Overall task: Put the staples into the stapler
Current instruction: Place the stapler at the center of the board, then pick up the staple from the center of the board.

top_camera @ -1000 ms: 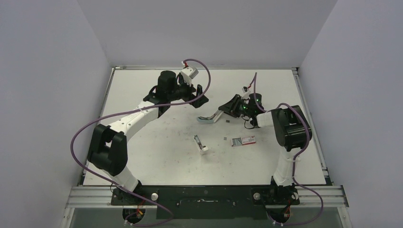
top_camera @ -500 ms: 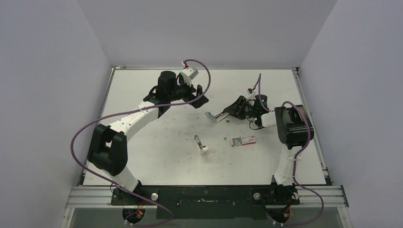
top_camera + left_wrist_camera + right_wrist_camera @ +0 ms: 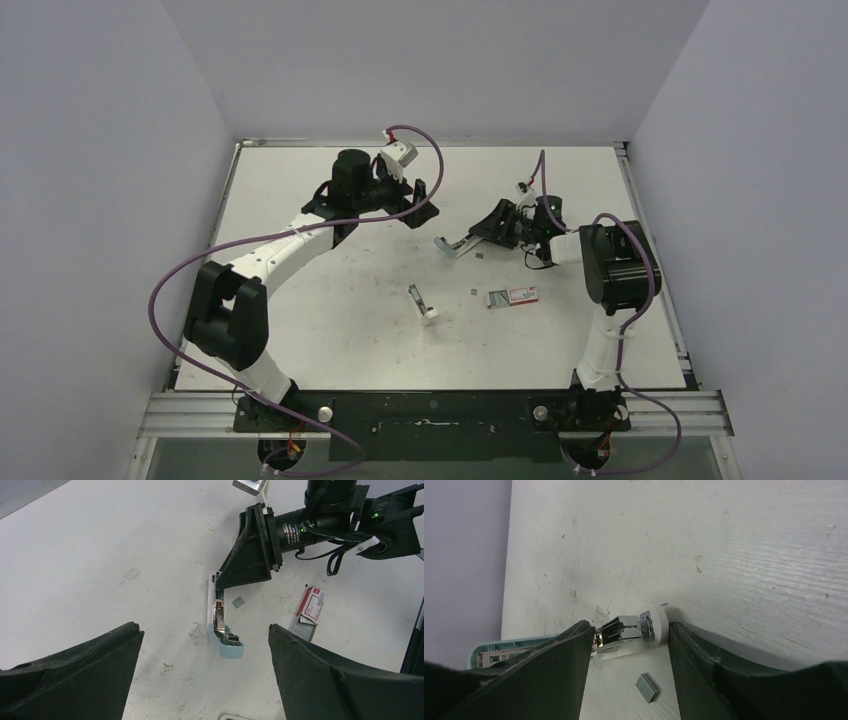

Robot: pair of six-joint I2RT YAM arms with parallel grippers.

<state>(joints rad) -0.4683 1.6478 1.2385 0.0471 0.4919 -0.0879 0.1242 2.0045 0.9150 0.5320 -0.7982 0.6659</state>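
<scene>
Though well short of finished, showed the first step done and the loading itself yet to come. Found the left gripper [image 3: 425, 198] spread wide and empty, hanging over the back middle of the table [image 3: 330, 340], well apart from everything. Saw a small white-and-metal piece [image 3: 423, 305] lying near centre. Found the stapler [image 3: 452, 244] right of centre, farther back, swung open with its metal channel bared; saw nothing loaded in it, though too small to be sure. Noted one loose strip of staples [image 3: 647, 687] just beside it. Found the right gripper [image 3: 629, 629] straddling the white hinge end, jaws part-spread; could not tell whether pinching. Saw the red-and-white box [image 3: 515, 295] nearer, farther right. Remained: lift strip, seat it, close.
</scene>
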